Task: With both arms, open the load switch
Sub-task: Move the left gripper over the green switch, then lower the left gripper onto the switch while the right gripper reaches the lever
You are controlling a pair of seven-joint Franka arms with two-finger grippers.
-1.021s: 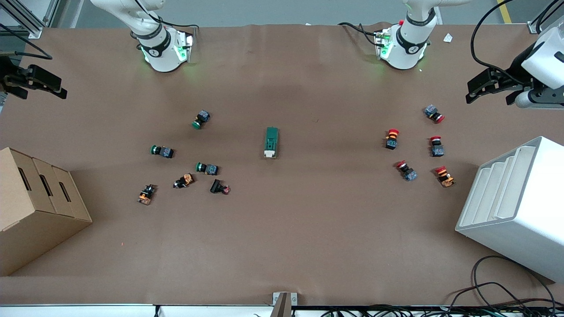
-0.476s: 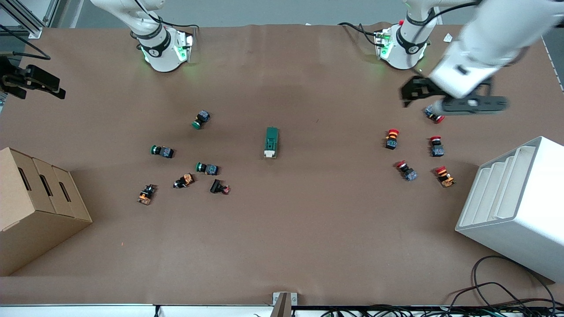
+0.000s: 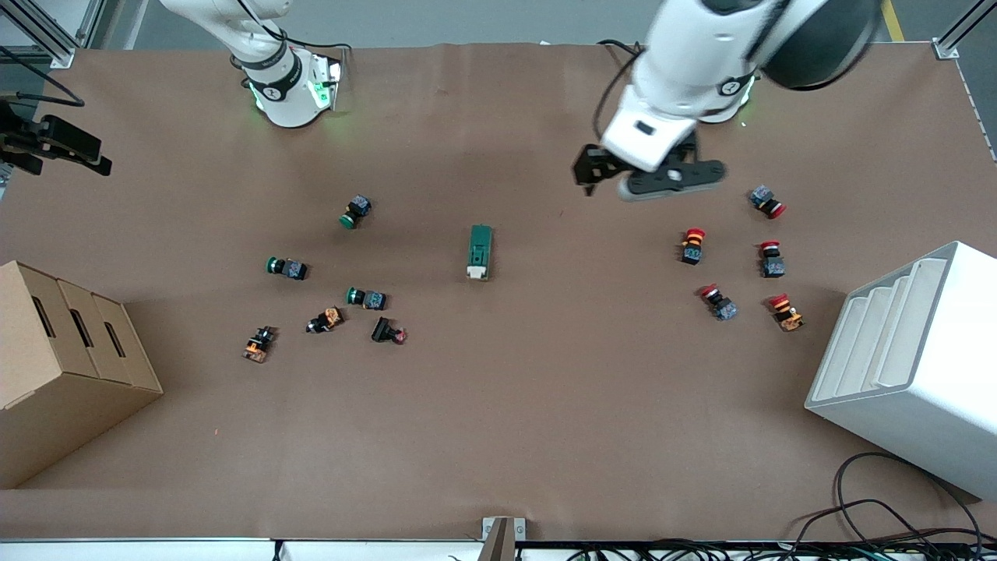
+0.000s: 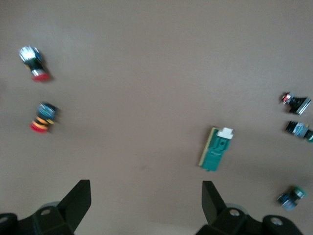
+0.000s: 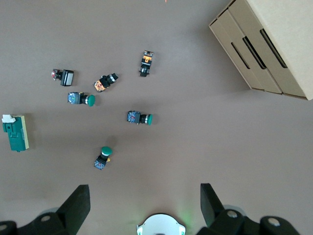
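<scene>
The load switch (image 3: 480, 252), a dark green oblong block with a white end piece, lies flat at the middle of the table. It also shows in the left wrist view (image 4: 216, 149) and the right wrist view (image 5: 14, 133). My left gripper (image 3: 596, 167) hangs open over bare table between the load switch and the red push buttons; its fingers (image 4: 78, 201) hold nothing. My right gripper (image 3: 58, 146) waits open and empty (image 5: 145, 205) over the table's edge at the right arm's end.
Green and orange push buttons (image 3: 366, 297) lie scattered toward the right arm's end, and red push buttons (image 3: 692, 245) toward the left arm's end. A cardboard box (image 3: 62, 366) and a white rack (image 3: 911, 358) stand at the two ends, nearer the front camera.
The left arm has swung from the left arm's end of the table toward the middle, its gripper still open. The right gripper has barely shifted. The load switch has not moved.
</scene>
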